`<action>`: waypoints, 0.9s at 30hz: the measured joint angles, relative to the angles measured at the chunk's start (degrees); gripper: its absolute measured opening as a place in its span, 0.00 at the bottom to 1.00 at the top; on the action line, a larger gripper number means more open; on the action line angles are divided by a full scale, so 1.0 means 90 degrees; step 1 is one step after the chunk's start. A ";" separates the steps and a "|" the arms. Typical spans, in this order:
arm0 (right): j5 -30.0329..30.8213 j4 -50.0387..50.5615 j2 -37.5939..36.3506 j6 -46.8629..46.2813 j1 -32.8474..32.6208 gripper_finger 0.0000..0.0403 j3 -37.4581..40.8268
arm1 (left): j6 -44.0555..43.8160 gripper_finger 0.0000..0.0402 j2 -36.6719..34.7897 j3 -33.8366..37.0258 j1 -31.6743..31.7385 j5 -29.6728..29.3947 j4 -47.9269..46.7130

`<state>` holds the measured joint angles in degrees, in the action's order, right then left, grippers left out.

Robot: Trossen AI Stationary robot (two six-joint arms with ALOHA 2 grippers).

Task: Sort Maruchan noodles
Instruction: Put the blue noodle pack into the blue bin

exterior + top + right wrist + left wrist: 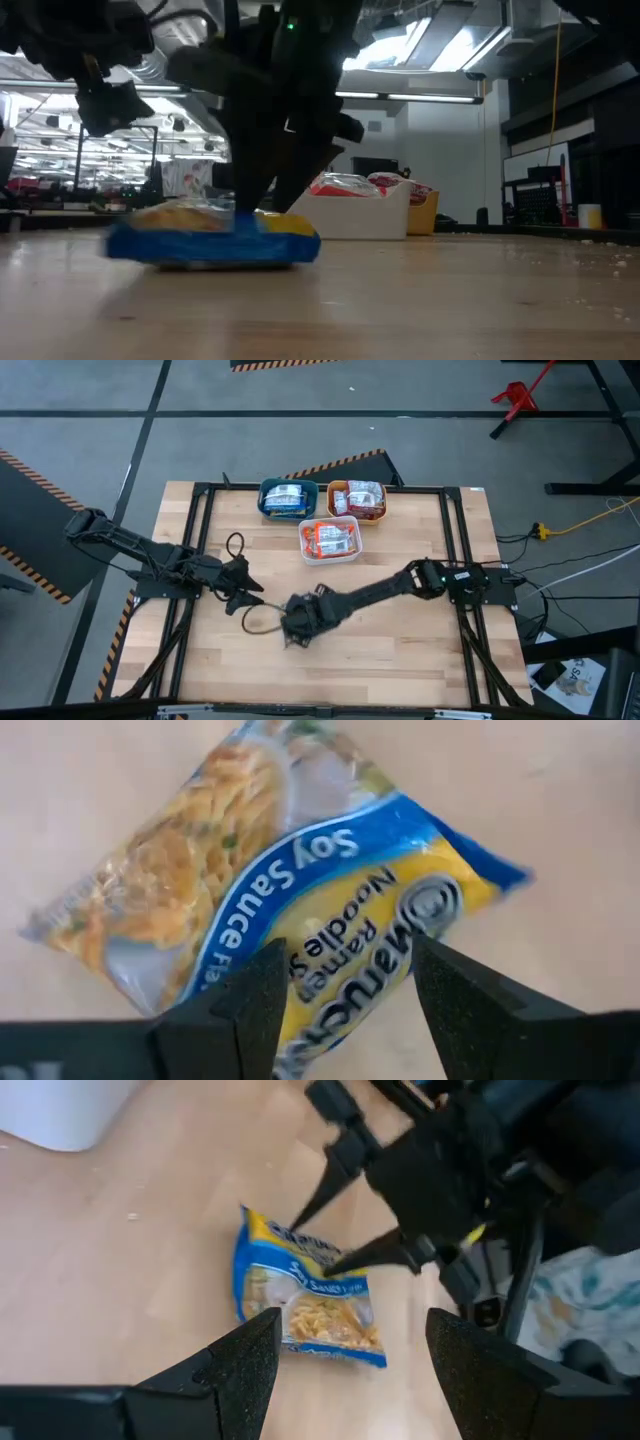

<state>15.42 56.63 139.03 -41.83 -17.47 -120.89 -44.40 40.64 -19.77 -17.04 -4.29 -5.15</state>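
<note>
The right claw (340, 1005) is reaching down over a blue-and-yellow Maruchan soy sauce ramen packet (290, 880) that is lying flat on the wooden counter (400, 650), well apart from the bins at the far side. Its two fingers are spread wide and straddling the yellow end of the packet, with nothing gripped between them yet; in the low view the fingertips (250, 200) are pressing at or just above the packet's top, and whether they are actually touching is hard to tell. The open straddle suggests the claw is lining up to pinch the packet across its narrow width, since a thin, slippery wrapper gives little edge to catch when flat. The left claw (345, 1355) is hovering just beside this spot, fingers parted and empty, looking down at the same packet, probably waiting clear of the right arm. At the far edge the teal bin (286, 500) is holding blue packets, the orange bin (358, 499) maroon-and-white ones, and the white bin (331, 540) orange-red ones, so this last loose packet likely belongs in the teal bin. The sorting is looking nearly done, judging by the counter.
</note>
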 joint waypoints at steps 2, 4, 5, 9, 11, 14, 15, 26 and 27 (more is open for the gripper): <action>0.0002 0.0104 -0.0159 0.0030 0.0115 0.50 0.0016 | 0.0070 0.61 0.0101 0.0000 0.0005 -0.0088 -0.0048; 0.0045 0.0355 -0.0516 0.0025 0.0181 0.50 0.0016 | 0.0138 0.61 0.0229 -0.0002 0.0002 -0.0101 0.0005; 0.0059 0.0493 -0.0718 -0.0029 0.0176 0.50 0.0002 | 0.0142 0.61 0.0310 -0.0002 0.0001 -0.0139 0.0011; 0.0090 0.0893 -0.1317 -0.0570 0.0004 0.50 -0.0012 | 0.0246 0.61 0.0859 -0.0002 -0.0002 -0.0331 0.0596; 0.0261 0.0939 -0.1505 -0.1012 -0.0155 0.50 0.0001 | 0.0370 0.61 0.1250 -0.0004 -0.0002 -0.0430 0.1054; 0.0550 0.0894 -0.1746 -0.1950 -0.0463 0.50 -0.0025 | 0.0567 0.61 0.1964 -0.0005 0.0024 -0.0494 0.1585; 0.0629 0.0878 -0.1755 -0.2304 -0.0582 0.50 -0.0026 | 0.0629 0.61 0.2217 -0.0005 0.0044 -0.0486 0.1766; 0.2063 0.1166 -0.1650 -0.5956 -0.1433 0.50 -0.0009 | 0.0736 0.61 0.4302 -0.0005 0.0245 -0.0149 0.2595; 0.2068 0.1269 -0.1629 -0.6126 -0.1469 0.50 -0.0005 | 0.0736 0.61 0.4435 -0.0005 0.0243 -0.0081 0.2693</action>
<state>34.03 68.06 124.37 -96.97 -30.69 -120.94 -37.78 80.55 -19.81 -14.85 -5.02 19.09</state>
